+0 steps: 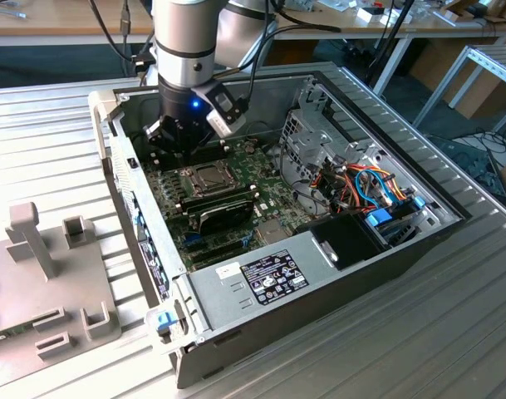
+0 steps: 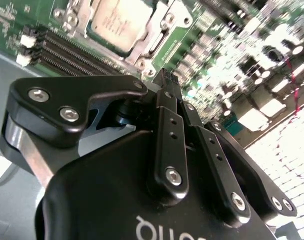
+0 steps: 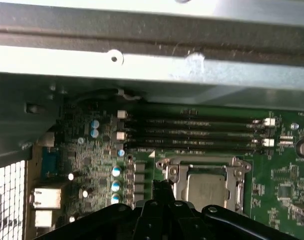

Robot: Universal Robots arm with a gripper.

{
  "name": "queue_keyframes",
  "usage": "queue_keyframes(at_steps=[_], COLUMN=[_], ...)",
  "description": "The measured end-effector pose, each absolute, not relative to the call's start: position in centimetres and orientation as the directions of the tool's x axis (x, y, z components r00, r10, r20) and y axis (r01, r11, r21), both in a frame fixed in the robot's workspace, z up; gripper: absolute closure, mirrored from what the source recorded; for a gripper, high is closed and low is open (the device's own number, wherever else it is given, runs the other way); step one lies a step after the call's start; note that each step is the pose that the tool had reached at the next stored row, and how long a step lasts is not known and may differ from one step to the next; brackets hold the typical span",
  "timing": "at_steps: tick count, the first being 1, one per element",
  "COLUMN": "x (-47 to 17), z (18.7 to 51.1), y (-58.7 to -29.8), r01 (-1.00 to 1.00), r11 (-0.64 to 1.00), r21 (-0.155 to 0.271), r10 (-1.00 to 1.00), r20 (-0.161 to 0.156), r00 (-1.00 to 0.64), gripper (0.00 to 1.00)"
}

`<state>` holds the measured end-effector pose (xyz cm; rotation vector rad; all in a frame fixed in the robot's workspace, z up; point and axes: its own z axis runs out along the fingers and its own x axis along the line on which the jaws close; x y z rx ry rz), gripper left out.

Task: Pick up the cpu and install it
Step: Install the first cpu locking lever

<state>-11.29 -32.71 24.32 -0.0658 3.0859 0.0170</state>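
We see the small silver-grey square cpu (image 2: 117, 20) seated in its socket, just beside our clenched, empty end effector (image 2: 164, 80).

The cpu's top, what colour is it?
Dull silver-grey metal; the cpu sits in the socket on the green motherboard, best seen in the second wrist view.

In the first wrist view, you see the black end effector (image 3: 161, 187) cut off by the picture's edge, and it hides the near edge of the small square silver-grey metal-topped cpu (image 3: 206, 190). In the second wrist view, that chip (image 2: 123, 22) runs off the frame. In the exterior view, the arm hides the far end of the green motherboard (image 1: 174, 187).
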Motion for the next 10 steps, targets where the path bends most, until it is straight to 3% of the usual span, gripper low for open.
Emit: queue_keyframes(at_steps=[10], x=[-11.32], z=[25.06], y=[-32.64], r01=[-0.039], r11=[0.999], r21=[0.002], r10=[-0.039], r20=[-0.056], r00=[-0.998], gripper=[0.89])
